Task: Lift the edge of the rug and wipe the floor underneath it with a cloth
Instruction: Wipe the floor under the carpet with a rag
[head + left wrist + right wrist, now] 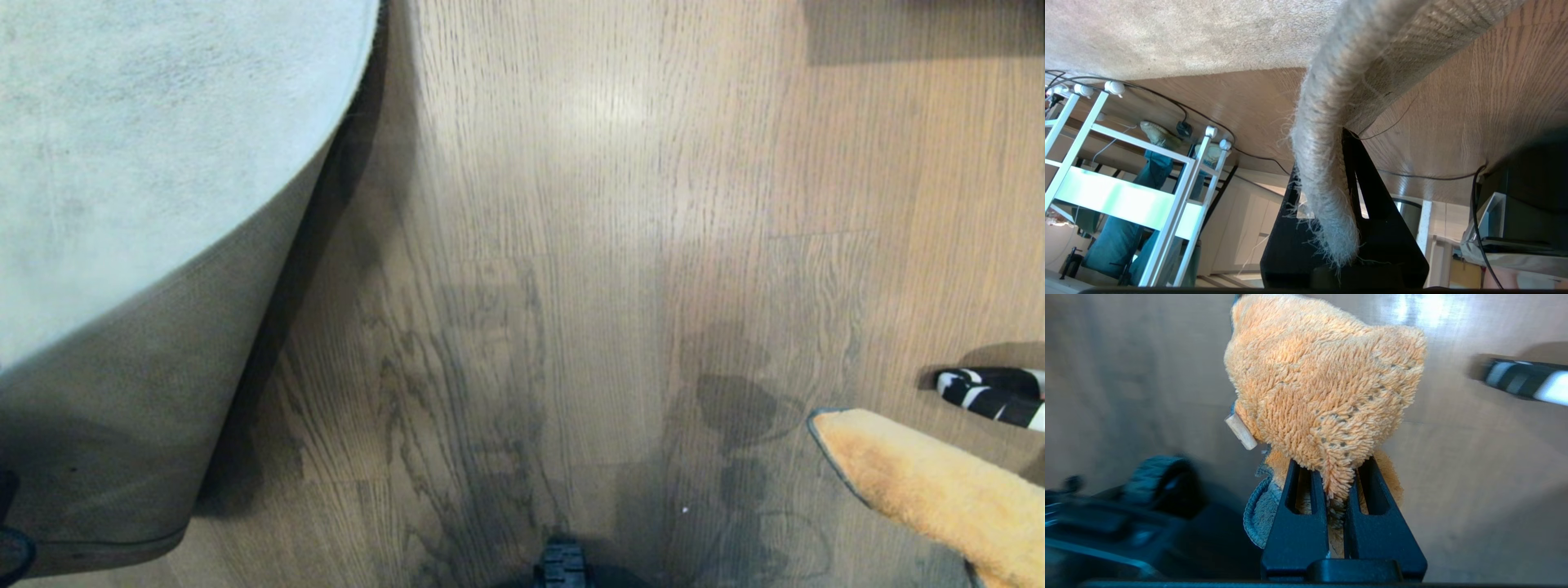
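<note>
We have the left claw (pixel 1331 228) clamped tight on the rug edge (pixel 1323 163), which rises out of its closed jaws and curls over so the woven underside faces the bared floor (pixel 571 245); the right claw (pixel 1336 522) is closed just as firmly on a bunched fold of the cloth (pixel 1327 388), and the fuzzy bulk of it stands beyond the fingertips, over the planks.

We judge the wipe itself not yet begun: the cloth hangs well apart from the lifted rug, with open floor between the two claws; a black-and-white striped thing (pixel 992 396) lies on the floor just past the cloth, on the side away from the rug.

To do this step well, we keep the left claw's grip steady and high, so the rug does not sag onto the patch we mean to clean; we bring the cloth down until its pile flattens against the planks, then sweep toward the shadowed strip (pixel 326 286) beneath the raised edge; we press through the cloth alone, never letting the fingertips scrape the wood.
</note>
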### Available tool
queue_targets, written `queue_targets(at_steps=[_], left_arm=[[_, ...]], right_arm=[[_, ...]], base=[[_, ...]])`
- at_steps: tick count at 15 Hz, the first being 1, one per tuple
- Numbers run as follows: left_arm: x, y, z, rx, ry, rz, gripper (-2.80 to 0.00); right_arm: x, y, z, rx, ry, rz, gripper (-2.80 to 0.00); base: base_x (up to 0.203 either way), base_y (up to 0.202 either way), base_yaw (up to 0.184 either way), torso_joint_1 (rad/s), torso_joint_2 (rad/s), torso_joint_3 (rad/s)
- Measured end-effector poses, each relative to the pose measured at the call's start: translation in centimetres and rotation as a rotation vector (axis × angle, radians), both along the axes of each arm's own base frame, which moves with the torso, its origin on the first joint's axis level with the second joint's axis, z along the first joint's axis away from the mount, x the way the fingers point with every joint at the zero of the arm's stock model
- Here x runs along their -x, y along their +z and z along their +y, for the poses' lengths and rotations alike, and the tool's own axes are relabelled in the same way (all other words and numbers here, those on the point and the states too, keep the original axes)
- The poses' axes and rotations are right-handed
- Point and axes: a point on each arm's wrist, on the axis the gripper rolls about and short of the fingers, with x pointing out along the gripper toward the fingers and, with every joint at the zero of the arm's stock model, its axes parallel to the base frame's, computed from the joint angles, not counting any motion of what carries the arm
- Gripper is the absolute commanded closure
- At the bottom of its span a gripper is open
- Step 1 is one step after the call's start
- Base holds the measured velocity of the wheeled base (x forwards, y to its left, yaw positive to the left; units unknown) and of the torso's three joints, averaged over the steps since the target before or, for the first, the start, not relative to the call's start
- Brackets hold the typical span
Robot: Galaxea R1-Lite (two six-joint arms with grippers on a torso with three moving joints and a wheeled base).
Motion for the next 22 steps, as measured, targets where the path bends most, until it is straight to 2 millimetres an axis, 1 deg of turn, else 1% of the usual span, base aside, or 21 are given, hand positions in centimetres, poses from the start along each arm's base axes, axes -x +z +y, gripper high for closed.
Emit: queue_targets(at_steps=[2, 5, 8, 13, 15, 17, 20, 22], left_arm=[[0.0, 0.0, 0.0, 0.001, 0.0, 0.002, 0.0], [0.0, 0.1, 0.0, -0.002, 0.002, -0.001, 0.0], [-0.1, 0.2, 0.1, -0.006, 0.003, -0.007, 0.0], [-0.2, 0.2, 0.1, -0.01, 0.004, -0.001, 0.0], [-0.2, 0.2, 0.1, -0.013, 0.006, 0.002, 0.0], [-0.3, 0.1, 0.1, -0.014, 0.007, 0.006, 0.0], [-0.3, 0.1, 0.2, -0.017, 0.013, 0.01, 0.0], [-0.3, 0.1, 0.2, -0.029, 0.029, 0.015, 0.0]], right_arm=[[-0.7, 1.4, 0.2, -0.015, 0.084, 0.038, 0.0], [-2.2, 3.2, 0.5, -0.054, 0.26, 0.106, 0.0], [-4.1, 4.2, 0.9, -0.085, 0.445, 0.172, 0.0], [-6.9, 5.4, 1.7, -0.114, 0.676, 0.286, 0.0], [-8.0, 6.0, 2.5, -0.102, 0.785, 0.319, 0.0], [-9.6, 6.7, 3.7, -0.087, 0.881, 0.334, 0.0], [-12.2, 7.1, 5.9, -0.063, 0.968, 0.323, 0.0], [-13.4, 7.0, 7.7, -0.042, 0.995, 0.31, 0.0]], base=[[0.0, 0.0, 0.0, 0.0, 0.0, 0.0], [0.0, 0.0, 0.0, 0.0, 0.0, 0.0], [0.0, 0.0, 0.0, 0.0, 0.0, 0.0], [0.0, 0.0, 0.0, 0.0, 0.0, 0.0], [0.0, 0.0, 0.0, 0.0, 0.0, 0.0], [0.0, 0.0, 0.0, 0.0, 0.0, 0.0], [0.0, 0.0, 0.0, 0.0, 0.0, 0.0], [0.0, 0.0, 0.0, 0.0, 0.0, 0.0]])
